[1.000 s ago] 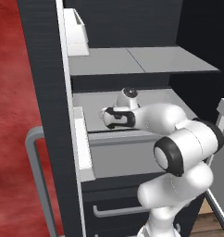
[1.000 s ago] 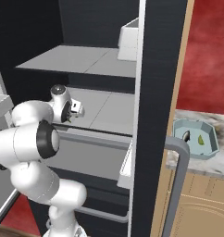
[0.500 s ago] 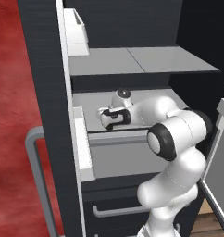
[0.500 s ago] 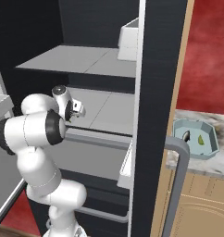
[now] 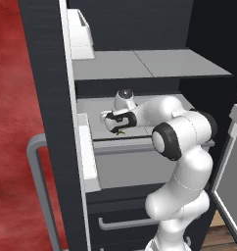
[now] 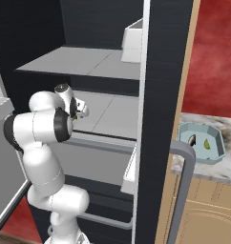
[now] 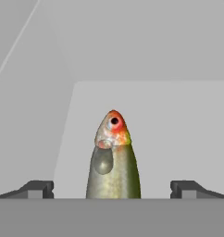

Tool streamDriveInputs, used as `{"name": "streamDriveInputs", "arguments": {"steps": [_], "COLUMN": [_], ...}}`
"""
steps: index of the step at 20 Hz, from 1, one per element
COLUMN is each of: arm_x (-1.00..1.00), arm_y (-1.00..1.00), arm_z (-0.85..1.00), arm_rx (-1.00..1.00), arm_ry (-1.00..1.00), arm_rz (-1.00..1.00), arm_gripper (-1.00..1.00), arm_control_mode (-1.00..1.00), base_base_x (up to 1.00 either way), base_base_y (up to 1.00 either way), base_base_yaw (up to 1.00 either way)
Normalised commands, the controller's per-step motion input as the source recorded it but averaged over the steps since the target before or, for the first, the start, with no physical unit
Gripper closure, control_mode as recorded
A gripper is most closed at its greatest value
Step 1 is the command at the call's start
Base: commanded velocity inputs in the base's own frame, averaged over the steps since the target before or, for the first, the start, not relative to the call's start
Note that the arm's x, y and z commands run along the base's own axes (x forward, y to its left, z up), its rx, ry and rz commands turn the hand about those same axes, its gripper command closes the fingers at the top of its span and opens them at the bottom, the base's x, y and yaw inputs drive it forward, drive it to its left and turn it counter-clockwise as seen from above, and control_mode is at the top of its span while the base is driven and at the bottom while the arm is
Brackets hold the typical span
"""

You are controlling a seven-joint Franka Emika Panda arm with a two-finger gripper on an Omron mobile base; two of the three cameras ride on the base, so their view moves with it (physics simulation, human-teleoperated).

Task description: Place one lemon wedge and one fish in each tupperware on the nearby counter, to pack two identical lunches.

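The gripper [image 7: 112, 187], jaws wide open, has reached further along the fridge shelf [image 5: 103, 105] and now straddles the fish [image 7: 113, 159] ready to close, while the blue tupperware [image 6: 202, 143] waits on the counter [image 6: 217, 171].

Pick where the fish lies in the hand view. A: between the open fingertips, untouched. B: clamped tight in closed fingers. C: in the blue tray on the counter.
A: the fish lies on the grey fridge shelf, centred in the open gripper, clear of both fingertips.
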Motion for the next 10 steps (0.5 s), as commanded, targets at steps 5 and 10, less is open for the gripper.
{"name": "streamDriveInputs", "arguments": {"steps": [5, 10], "arm_x": [-0.08, -0.44], "arm_y": [0.00, 0.00], "arm_z": [-0.82, -1.00], "arm_rx": [-0.06, -0.04], "arm_ry": [0.14, 0.14], "arm_rz": [-0.05, -0.04], "arm_gripper": [-1.00, -1.00], "arm_control_mode": [-1.00, -1.00], "base_base_x": [0.00, 0.00], "base_base_y": [0.00, 0.00], "base_base_yaw": [0.00, 0.00]}}
